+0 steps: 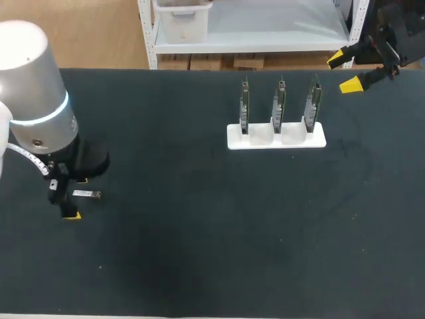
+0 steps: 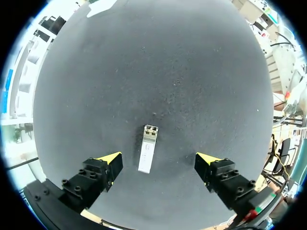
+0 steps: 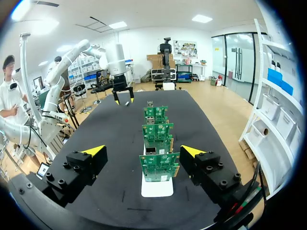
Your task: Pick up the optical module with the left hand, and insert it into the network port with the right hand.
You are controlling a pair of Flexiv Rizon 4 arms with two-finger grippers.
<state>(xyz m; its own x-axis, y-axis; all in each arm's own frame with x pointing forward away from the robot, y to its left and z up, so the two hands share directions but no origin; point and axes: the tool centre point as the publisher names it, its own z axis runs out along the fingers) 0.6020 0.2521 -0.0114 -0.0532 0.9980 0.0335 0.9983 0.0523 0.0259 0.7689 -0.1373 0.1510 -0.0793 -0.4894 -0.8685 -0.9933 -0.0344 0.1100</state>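
The optical module (image 1: 86,194), a small silver bar, lies flat on the dark table mat at the left. My left gripper (image 1: 76,198) hangs open right over it. In the left wrist view the module (image 2: 147,148) lies between the spread yellow fingertips (image 2: 111,162), touching neither; the left gripper (image 2: 158,163) holds nothing. Three green circuit boards (image 1: 280,106) with network ports stand upright in a white stand (image 1: 276,138) at the back right. My right gripper (image 1: 343,72) hovers open beyond the stand's right end. From the right wrist, the boards (image 3: 158,165) line up ahead of the empty right gripper (image 3: 143,152).
The white stand (image 3: 157,188) sits close in front of the right gripper. My left arm (image 3: 117,57) shows at the mat's far end in the right wrist view. Bare dark mat (image 1: 212,226) stretches between the module and the stand.
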